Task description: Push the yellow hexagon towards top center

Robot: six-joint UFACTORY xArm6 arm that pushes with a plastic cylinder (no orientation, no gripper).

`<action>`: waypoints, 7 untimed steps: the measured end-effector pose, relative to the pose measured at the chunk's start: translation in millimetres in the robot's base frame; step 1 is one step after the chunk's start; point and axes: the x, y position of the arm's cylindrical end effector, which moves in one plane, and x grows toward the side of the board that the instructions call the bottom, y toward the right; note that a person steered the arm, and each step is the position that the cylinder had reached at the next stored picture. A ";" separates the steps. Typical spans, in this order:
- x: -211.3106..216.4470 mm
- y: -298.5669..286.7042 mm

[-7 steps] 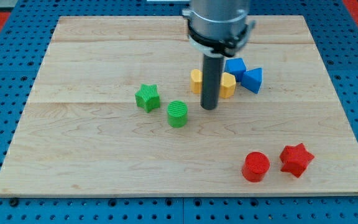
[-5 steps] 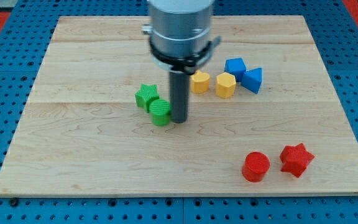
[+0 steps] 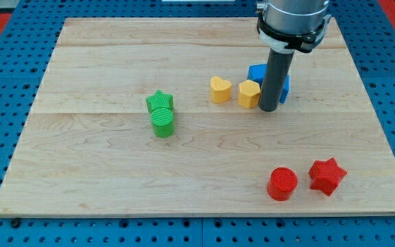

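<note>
The yellow hexagon (image 3: 249, 93) sits on the wooden board (image 3: 115, 171) right of centre, in the upper half. My tip (image 3: 268, 110) rests on the board just to the right of the hexagon, touching or nearly touching its right side. A yellow heart (image 3: 219, 89) lies a little to the hexagon's left. The rod hides parts of two blue blocks (image 3: 256, 72) behind it.
A green star (image 3: 160, 101) and a green cylinder (image 3: 162, 123) touch each other left of centre. A red cylinder (image 3: 282, 184) and a red star (image 3: 327, 175) lie at the lower right. The arm's housing (image 3: 293, 20) hangs over the top right.
My tip swept left, pushing the green cylinder against the green star, then moved right to the yellow hexagon's right side. The yellow blocks have barely moved.
</note>
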 end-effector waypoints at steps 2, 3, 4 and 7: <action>-25.8 -54.3; -42.4 -85.6; -59.3 -95.9; -65.6 -68.6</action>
